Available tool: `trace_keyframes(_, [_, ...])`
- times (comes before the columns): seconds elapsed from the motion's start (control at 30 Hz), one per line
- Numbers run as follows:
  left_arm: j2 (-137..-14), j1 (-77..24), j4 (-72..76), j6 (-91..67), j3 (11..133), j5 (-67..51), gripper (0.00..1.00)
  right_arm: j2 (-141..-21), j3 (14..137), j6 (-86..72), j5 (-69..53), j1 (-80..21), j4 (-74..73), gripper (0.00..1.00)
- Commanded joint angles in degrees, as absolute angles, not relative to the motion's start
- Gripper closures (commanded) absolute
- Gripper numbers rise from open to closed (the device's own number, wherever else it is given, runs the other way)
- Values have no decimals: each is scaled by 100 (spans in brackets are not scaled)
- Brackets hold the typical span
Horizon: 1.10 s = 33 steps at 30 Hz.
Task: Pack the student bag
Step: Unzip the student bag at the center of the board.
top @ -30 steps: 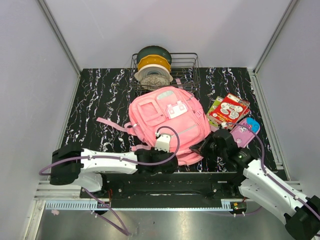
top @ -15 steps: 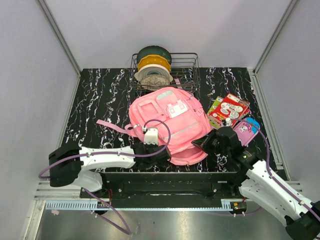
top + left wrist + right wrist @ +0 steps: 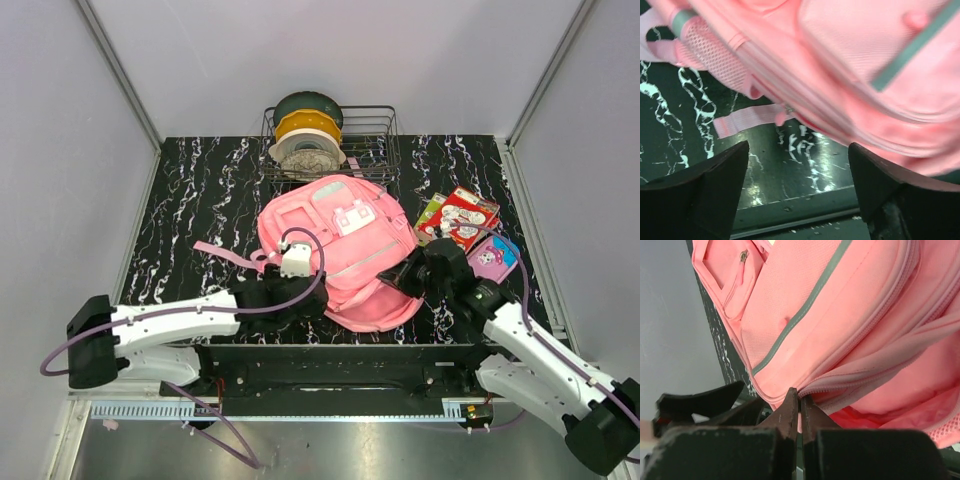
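Note:
The student bag (image 3: 335, 235), a large pink backpack, lies flat in the middle of the black marbled table (image 3: 200, 200). My left gripper (image 3: 312, 300) is at the bag's near-left edge. In the left wrist view it (image 3: 797, 167) stands open with only table between its fingers, and the bag (image 3: 865, 60) and a loose strap (image 3: 747, 120) are just beyond. My right gripper (image 3: 400, 277) is at the bag's near-right corner. In the right wrist view it (image 3: 800, 402) is shut on the zip edge of the bag (image 3: 840, 315), where the pink inside shows through a gap.
A wire dish rack with plates and bowls stands behind the bag. Red and green booklets (image 3: 458, 218) and a small pink pencil case (image 3: 490, 258) lie to the right, close to my right arm. The table's near rail (image 3: 330, 360) runs just below both grippers.
My left gripper has opened, let go of the bag's near edge and drawn back to the left. My right gripper has moved up and toward the back of the table, still pinching the zip edge.

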<state>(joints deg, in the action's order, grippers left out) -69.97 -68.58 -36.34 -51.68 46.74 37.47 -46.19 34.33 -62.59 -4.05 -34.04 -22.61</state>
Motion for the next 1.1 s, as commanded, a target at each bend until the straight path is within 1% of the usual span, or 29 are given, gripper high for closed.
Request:
trace_keyframes(0.0, [-6409, -7092, -3814, -4606, 5396, 3718, 14, -4807, 3954, -6082, -212, -3322, -1512, 100])
trace_keyframes(0.07, [-6241, -7137, -3719, -4308, 5581, 3613, 11, -4983, 4217, -6091, -80, -3322, -1625, 100])
trace_keyframes(0.13, [-6109, -7154, -3534, -3501, 5878, 3298, 10, -5280, 4525, -6231, -26, -3322, -2019, 100])
trace_keyframes(0.17, [-6108, -7154, -3394, -3246, 6002, 3017, 8, -5395, 4927, -6258, -26, -3322, -2161, 100])
trace_keyframes(0.23, [-6135, -7154, -3340, -2639, 6352, 2831, 6, -5737, 5307, -6293, -53, -3322, -2599, 100])
trace_keyframes(0.3, [-6266, -7119, -3375, -2261, 6687, 2603, 1, -5879, 5799, -6363, -53, -3322, -2934, 100])
trace_keyframes(0.37, [-6424, -7102, -3619, -2084, 7275, 2348, 1, -5906, 6177, -6363, -70, -3322, -3269, 100])
trace_keyframes(0.43, [-6644, -7093, -3543, -1864, 7453, 2163, 1, -5802, 6161, -6354, -27, -3314, -3226, 100])
trace_keyframes(0.5, [-6845, -7093, -3367, -1593, 7409, 1759, 1, -5705, 5864, -6232, -26, -3322, -3033, 100])
trace_keyframes(0.53, [-6899, -7093, -3105, -1530, 7270, 1680, 1, -5574, 5697, -6127, -44, -3331, -2641, 100])
trace_keyframes(0.57, [-6926, -7093, -2868, -1442, 7086, 1513, 1, -5503, 5339, -6091, -35, -3322, -2489, 100])
trace_keyframes(0.63, [-6943, -7093, -2262, -1169, 6508, 1476, 1, -5353, 5081, -6047, -26, -3322, -2138, 100])
trace_keyframes(0.7, [-7066, -7040, -2285, -1082, 6477, 1451, 1, -5405, 5159, -5994, 149, -3322, -2258, 100])
trace_keyframes(0.8, [-7242, -6988, -2128, -749, 6504, 1319, 1, -5493, 5212, -5985, 18, -3322, -2251, 100])
trace_keyframes(0.83, [-7329, -6944, -2118, -686, 6608, 1249, 1, -5450, 5160, -5994, 18, -3322, -2067, 100])
trace_keyframes(0.97, [-7908, -6812, -2189, -580, 6952, 1046, 1, -5484, 5325, -5898, 18, -3322, -2197, 100])
trace_keyframes(1.07, [-8111, -6803, -2013, -563, 7092, 941, 5, -5493, 5352, -5889, -193, -3322, -2215, 100])
